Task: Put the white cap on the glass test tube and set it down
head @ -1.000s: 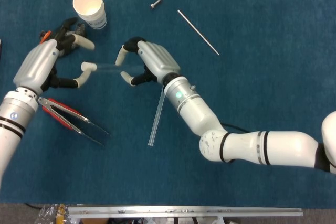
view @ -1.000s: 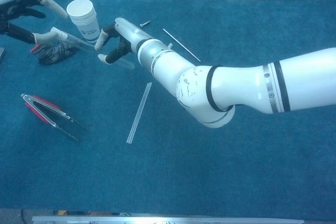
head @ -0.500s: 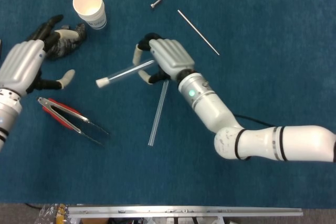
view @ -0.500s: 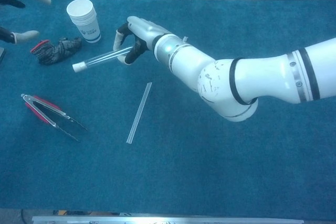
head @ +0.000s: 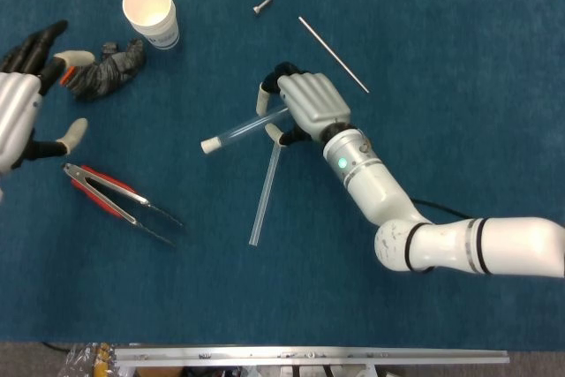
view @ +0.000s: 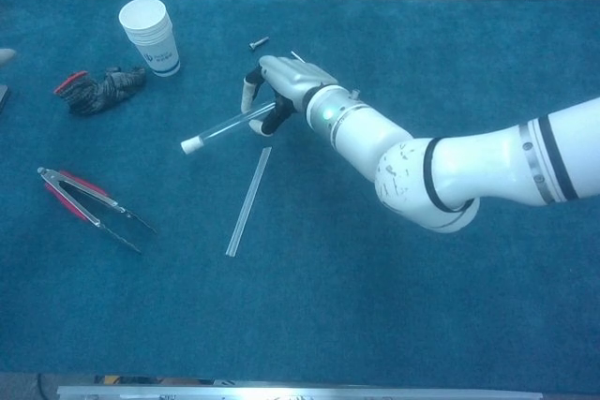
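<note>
Nearest the camera, the clear rod (head: 265, 193) is lying just below the glass test tube (head: 245, 128), its upper end reaching the right hand (head: 305, 105). That hand is gripping the tube's right end, the white cap (head: 209, 145) sitting on its left end. Far left of the tube, the left hand (head: 22, 103) is hovering with fingers spread, holding nothing, and the paper cup (head: 152, 13) is standing beyond.

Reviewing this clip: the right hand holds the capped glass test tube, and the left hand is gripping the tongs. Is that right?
Not quite. The right hand does hold the capped glass test tube, but the left hand grips nothing; its fingers are spread. The tongs lie on the table, as the head view shows.
</note>
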Robot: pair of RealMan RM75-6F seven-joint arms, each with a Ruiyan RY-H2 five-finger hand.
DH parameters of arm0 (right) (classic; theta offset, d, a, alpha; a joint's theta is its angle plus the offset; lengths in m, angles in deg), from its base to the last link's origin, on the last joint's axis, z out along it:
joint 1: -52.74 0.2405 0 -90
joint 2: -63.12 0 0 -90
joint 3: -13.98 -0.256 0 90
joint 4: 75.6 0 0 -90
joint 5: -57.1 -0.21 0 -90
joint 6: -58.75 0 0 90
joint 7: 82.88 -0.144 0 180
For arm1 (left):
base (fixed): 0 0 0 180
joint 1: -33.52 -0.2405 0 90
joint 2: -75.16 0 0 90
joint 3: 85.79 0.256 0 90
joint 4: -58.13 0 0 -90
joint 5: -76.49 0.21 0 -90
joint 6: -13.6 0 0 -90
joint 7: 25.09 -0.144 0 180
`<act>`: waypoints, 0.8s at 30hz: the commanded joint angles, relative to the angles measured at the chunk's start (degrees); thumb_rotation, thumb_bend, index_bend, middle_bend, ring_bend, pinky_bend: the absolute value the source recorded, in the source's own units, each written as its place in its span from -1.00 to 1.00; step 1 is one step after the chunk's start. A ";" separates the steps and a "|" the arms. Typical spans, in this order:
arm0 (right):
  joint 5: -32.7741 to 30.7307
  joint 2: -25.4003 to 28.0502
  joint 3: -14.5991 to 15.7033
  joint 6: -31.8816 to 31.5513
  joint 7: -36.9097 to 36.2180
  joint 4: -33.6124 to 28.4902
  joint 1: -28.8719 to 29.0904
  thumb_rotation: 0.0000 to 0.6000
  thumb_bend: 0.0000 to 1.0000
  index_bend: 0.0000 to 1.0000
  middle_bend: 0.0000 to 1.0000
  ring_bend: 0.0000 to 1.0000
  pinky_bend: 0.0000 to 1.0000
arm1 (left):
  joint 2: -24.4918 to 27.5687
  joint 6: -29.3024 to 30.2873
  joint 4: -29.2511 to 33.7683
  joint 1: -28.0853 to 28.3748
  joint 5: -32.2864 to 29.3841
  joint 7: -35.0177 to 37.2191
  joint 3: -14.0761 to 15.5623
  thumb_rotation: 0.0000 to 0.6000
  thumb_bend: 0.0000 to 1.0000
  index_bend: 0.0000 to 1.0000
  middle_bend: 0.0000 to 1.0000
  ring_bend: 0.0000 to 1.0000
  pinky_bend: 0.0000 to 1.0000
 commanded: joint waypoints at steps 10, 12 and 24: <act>13.06 -6.77 4.70 -0.40 -0.34 10.68 -1.46 1.00 -0.33 0.37 -0.36 -0.75 -0.49 | 0.19 0.92 -1.00 -1.27 0.90 1.52 0.44 1.00 -0.32 -0.58 -1.00 -1.00 -0.96; 14.38 -7.32 4.95 -0.24 -0.19 11.74 -1.78 1.00 -0.33 0.37 -0.38 -0.74 -0.51 | 0.13 0.97 -1.30 -1.43 1.07 1.84 0.51 1.00 -0.32 -0.58 -1.00 -1.00 -0.96; 16.42 -5.35 4.28 0.61 3.55 10.41 -3.44 1.00 -0.33 -0.46 -0.66 -0.90 -0.65 | -0.18 0.98 -1.79 -1.87 1.66 2.69 0.65 1.00 -0.32 -0.58 -1.00 -1.00 -0.96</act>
